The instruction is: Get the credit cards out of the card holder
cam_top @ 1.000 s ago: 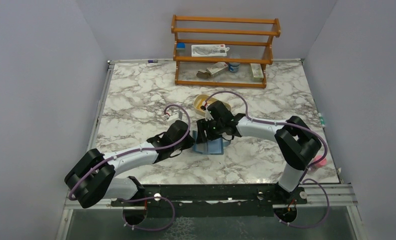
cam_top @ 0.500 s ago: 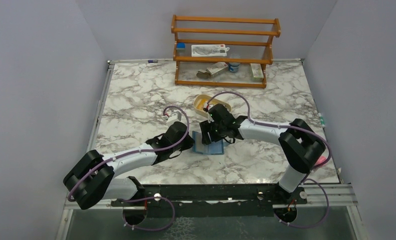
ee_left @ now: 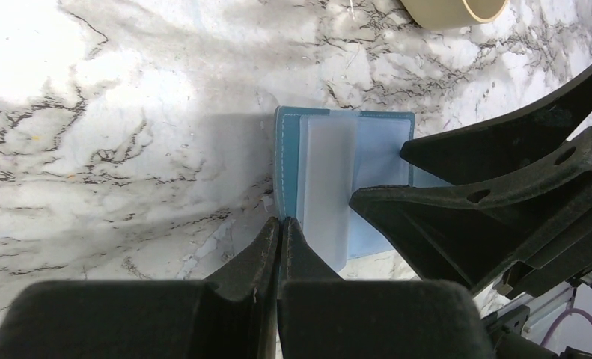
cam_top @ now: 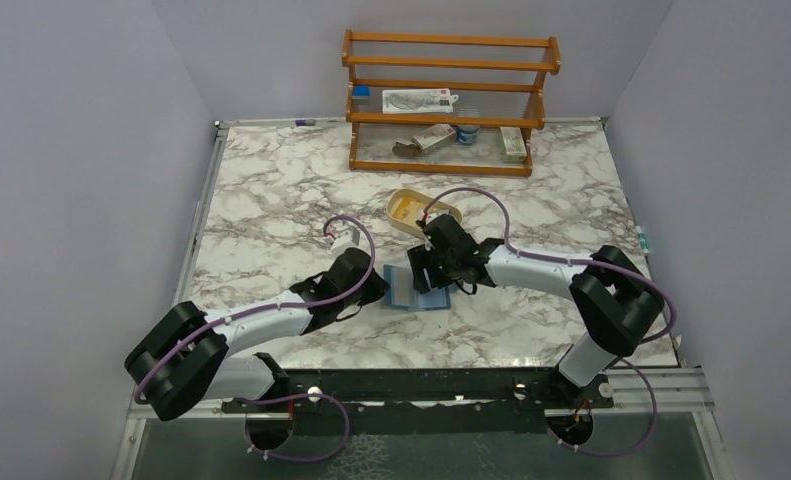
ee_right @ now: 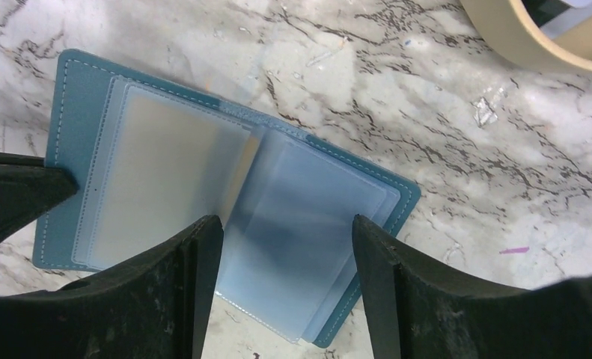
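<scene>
A: Where does the risk lie? The card holder (ee_right: pixel 225 217) lies open flat on the desk (cam_top: pixel 271 200), between the two arms; the left end effector (ee_left: pixel 279 233) is fully closed with its tip at the holder's near-left edge, gripping it; the right end effector (ee_right: pixel 285 247) hangs over the pale sleeves with its jaws well apart and nothing between them.

B: I would worry about slip first; the left tip holds only a thin margin of the cover, so a sideways pull by the right arm could, I judge, drag the whole holder out of its grip; then nothing comes out of the slots.

A: And the sleeves?

B: They are clear and layered; the right fingers could close on a sleeve rather than on a card, or on several leaves at once; the credit cards (ee_right: pixel 158 179) look flush inside them, with little edge to catch.

A: Counts?

B: One card holder; two arms, two end effectors; one oval tan tray (cam_top: pixel 423 211) just beyond the right wrist; one wooden rack (cam_top: pixel 449 100) at the far side; as for cards, one yellowish face shows through the left sleeve, and I cannot tell how many sit under the right stack.
</scene>
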`<action>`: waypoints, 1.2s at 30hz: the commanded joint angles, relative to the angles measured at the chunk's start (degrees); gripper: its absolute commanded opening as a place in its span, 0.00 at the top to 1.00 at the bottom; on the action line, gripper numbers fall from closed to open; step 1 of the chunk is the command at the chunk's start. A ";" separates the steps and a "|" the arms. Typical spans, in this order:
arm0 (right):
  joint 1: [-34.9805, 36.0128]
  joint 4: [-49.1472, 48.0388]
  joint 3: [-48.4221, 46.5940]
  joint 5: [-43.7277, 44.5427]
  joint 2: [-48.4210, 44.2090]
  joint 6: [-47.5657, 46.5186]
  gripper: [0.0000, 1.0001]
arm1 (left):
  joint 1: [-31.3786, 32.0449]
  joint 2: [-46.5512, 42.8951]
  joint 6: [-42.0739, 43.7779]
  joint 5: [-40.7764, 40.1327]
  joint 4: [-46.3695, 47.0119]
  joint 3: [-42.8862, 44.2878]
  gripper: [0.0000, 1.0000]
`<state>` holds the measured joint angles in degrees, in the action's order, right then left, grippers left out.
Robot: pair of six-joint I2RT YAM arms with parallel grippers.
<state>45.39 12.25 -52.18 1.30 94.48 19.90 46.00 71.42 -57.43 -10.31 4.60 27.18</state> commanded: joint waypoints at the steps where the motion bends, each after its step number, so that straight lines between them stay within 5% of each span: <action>1: -0.21 9.28 2.92 5.19 -0.69 1.43 0.29 | 0.36 -0.01 -0.15 0.02 1.01 -1.13 1.00; 8: -0.92 12.04 2.02 7.92 -4.15 1.66 0.25 | 0.41 -0.64 -0.41 -0.07 1.32 -2.29 1.00; 15: -0.75 5.54 1.03 -3.06 -7.53 1.61 0.25 | 0.41 -0.69 -0.31 0.20 1.86 -2.25 1.00; 26: 5.28 9.96 -17.98 2.35 8.51 2.63 0.25 | 0.36 0.01 -0.18 0.49 2.50 -1.87 1.00; 36: 7.63 10.78 -18.84 5.08 12.32 4.88 0.25 | 0.41 -0.32 -0.40 0.50 2.40 -2.47 1.00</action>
<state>52.07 21.15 -70.24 3.44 105.54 23.51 46.24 71.48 -57.84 -10.13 5.93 25.12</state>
